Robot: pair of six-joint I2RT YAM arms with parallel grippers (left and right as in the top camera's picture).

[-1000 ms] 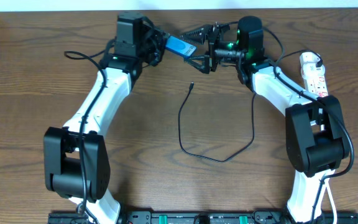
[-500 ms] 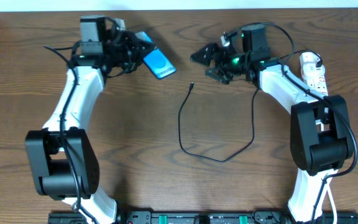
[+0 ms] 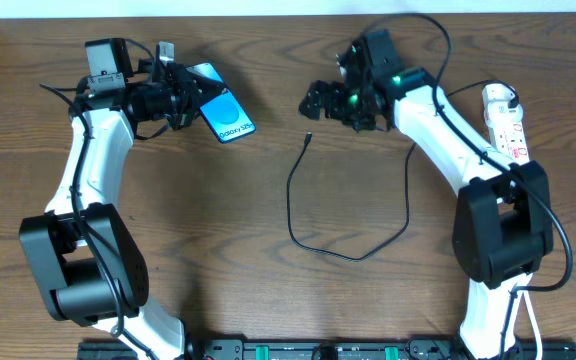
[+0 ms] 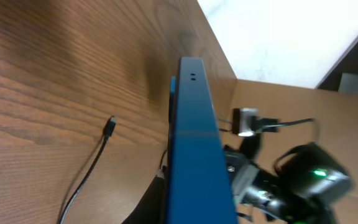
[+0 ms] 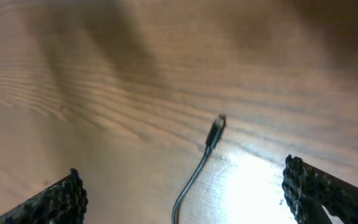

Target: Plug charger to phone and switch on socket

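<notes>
Over on the far left of the table, the left gripper is pinching the phone by one end, jaws closed tight on its slim body; the phone is hanging clear of the wood, tilted, its blue screen facing up with small dark lettering showing; from the left wrist view the phone is showing edge-on, running up the middle of the picture, with the wood well beneath it.

Across from it, the right gripper is hovering with its fingers spread wide and nothing between them; in the right wrist view the two dark ridged fingers are standing at either side of the picture, and the charger's connector tip is lying on the wood between them, apart from both.

Outward from there, the charger is lying loose on the table; its thin black cable is running from the tip toward the near edge, sweeping round in a wide loop to the right and climbing back toward the right arm, where I am losing sight of it; the tip is pointing toward the far edge, well apart from the phone.

Further right, the socket is lying lengthwise near the table's right edge, just beside the right arm, red marks showing on its white face; whether its switch is on I cannot tell.
</notes>
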